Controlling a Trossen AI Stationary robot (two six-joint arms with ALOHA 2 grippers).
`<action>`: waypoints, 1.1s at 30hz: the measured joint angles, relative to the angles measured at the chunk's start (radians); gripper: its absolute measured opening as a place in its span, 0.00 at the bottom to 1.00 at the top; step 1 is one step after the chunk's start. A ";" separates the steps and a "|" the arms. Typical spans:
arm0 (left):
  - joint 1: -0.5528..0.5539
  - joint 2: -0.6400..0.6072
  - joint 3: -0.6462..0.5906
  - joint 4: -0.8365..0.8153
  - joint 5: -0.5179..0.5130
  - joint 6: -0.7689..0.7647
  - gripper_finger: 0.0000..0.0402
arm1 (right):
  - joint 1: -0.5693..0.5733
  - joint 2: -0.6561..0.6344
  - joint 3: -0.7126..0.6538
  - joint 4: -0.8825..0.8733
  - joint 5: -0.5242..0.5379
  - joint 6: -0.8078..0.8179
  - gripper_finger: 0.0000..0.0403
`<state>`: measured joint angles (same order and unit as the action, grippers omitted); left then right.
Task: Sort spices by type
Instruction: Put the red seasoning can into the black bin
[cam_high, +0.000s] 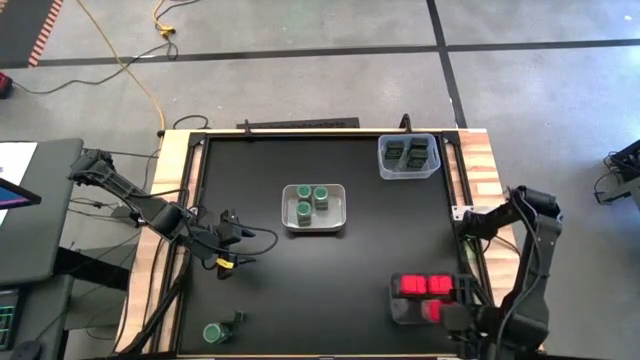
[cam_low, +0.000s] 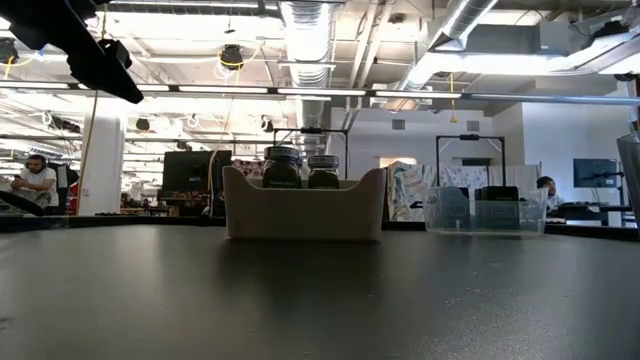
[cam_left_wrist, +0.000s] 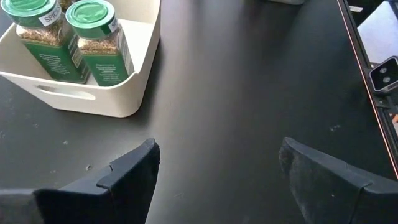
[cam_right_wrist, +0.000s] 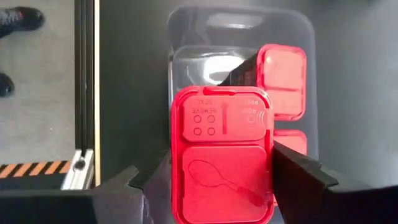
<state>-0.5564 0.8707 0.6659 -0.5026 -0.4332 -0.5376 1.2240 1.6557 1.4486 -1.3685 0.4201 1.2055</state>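
left arm (cam_high: 130, 195): dark, jointed links, black cables looped alongside, yellow mark near wrist | right arm (cam_high: 525, 255): dark, bulky rounded joints, black cabling | left gripper (cam_left_wrist: 217, 180): matte black wedge-shaped fingers, textured pads | right gripper (cam_right_wrist: 221, 180): same black angular fingers

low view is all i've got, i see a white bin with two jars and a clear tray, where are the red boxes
Observer: Two red boxes lie in a clear tray at the table's near right corner, outside your frame.
Operator: is the right arm holding anything
Observer: Yes, the right gripper is closed on a third red box above that tray.
Operator: any jars left loose
Observer: One green-lidded jar stands alone at the near left edge. The left gripper hangs open and empty, between that jar and the white bin.
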 joint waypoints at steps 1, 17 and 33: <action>0.000 0.000 0.000 0.000 0.000 0.000 0.79 | 0.011 -0.006 -0.020 0.015 -0.001 0.001 0.61; 0.000 0.000 0.000 0.002 0.000 -0.010 0.79 | 0.064 -0.176 -0.348 0.263 -0.001 0.044 0.61; 0.000 0.000 0.000 0.000 0.000 -0.027 0.79 | 0.085 -0.134 -0.392 0.313 -0.002 0.043 0.61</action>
<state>-0.5564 0.8706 0.6659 -0.5022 -0.4335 -0.5651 1.3090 1.5213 1.0561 -1.0559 0.4181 1.2489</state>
